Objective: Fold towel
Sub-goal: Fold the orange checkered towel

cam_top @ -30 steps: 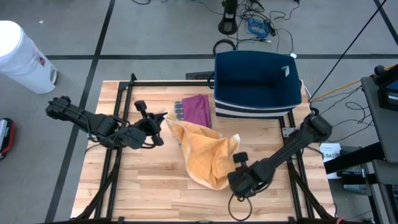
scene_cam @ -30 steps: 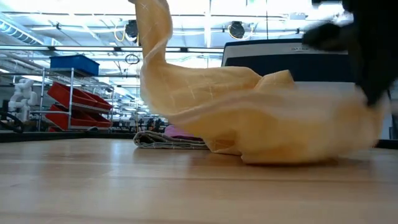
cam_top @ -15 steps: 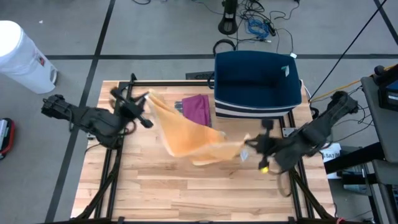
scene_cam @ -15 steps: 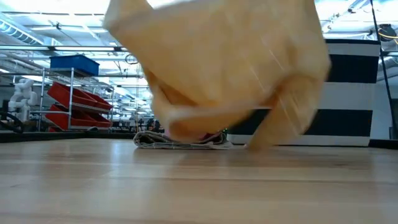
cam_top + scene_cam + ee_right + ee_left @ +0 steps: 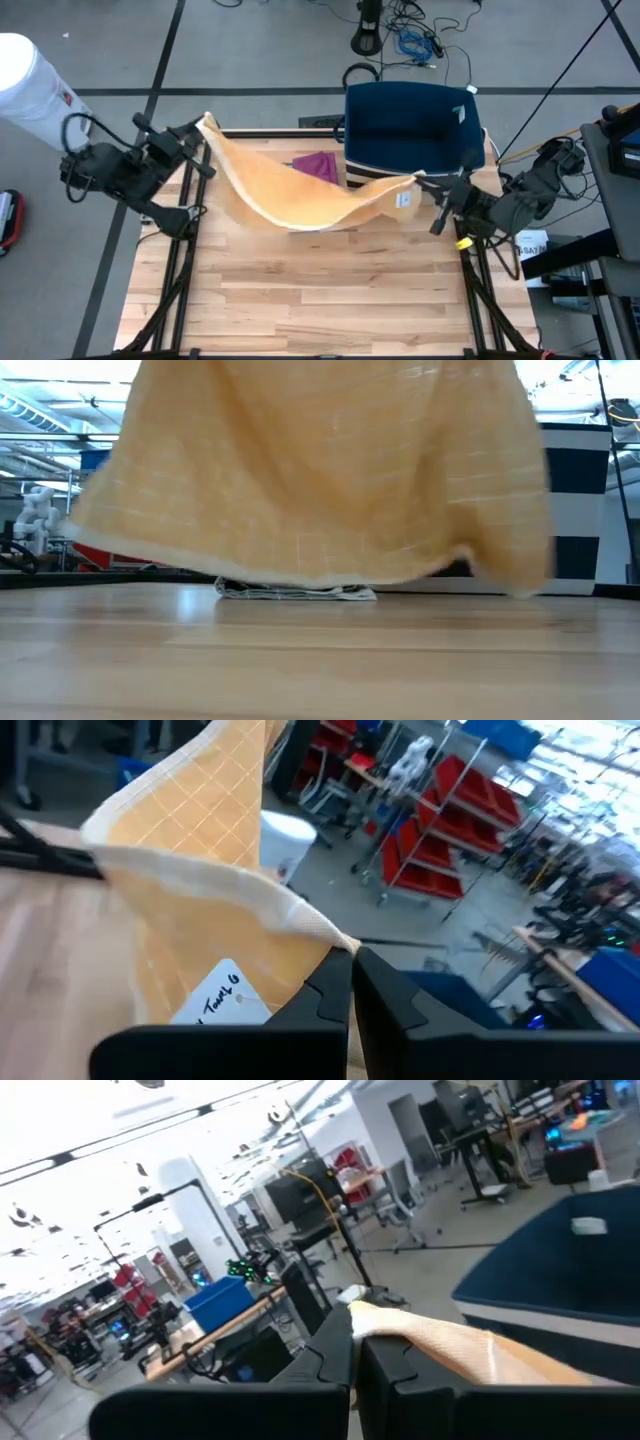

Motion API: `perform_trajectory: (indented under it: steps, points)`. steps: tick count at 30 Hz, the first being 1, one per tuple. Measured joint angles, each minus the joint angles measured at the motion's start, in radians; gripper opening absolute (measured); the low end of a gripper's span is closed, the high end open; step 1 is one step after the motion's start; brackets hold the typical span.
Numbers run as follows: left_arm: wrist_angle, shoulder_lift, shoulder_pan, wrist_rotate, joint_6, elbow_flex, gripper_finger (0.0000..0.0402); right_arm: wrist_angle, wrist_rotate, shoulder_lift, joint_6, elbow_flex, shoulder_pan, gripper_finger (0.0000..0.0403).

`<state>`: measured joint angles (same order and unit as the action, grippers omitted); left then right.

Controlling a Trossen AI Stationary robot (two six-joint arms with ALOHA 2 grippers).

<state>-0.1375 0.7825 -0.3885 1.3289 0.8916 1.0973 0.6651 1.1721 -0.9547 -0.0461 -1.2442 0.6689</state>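
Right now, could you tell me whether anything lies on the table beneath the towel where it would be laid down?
Yes. The yellow towel, held between the left gripper and right gripper, hangs over a folded magenta cloth on the table by the blue bin.

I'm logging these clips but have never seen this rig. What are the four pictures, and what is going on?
Two dark robot arms work at a wooden table. One picture looks straight down, one looks level across the tabletop, and two come from cameras on the wrists. The left pincer and the right pincer are each shut on a corner of an orange towel, stretching it in the air between them. In the level view its lower edge hangs above the wood. Behind it lies a folded purple cloth beside a dark blue bin.
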Motion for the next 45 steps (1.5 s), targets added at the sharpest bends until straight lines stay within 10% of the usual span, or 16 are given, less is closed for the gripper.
perform_trajectory:
  steps: [30, 36, 45]
  points:
    - [-0.178, -0.106, 0.163, -0.141, 0.106, 0.0, 0.0, -0.377, 0.287, 0.082, -0.566, 0.0, 0.002, 0.0]
    - [0.252, -0.141, 0.015, -0.168, -0.225, 0.0, 0.0, -0.25, 0.136, 0.08, -0.422, 0.0, 0.08, 0.0]
    - [0.922, -0.118, -0.201, -0.353, -0.923, 0.0, 0.0, 0.249, -0.365, 0.013, 0.247, 0.0, 0.127, 0.0]
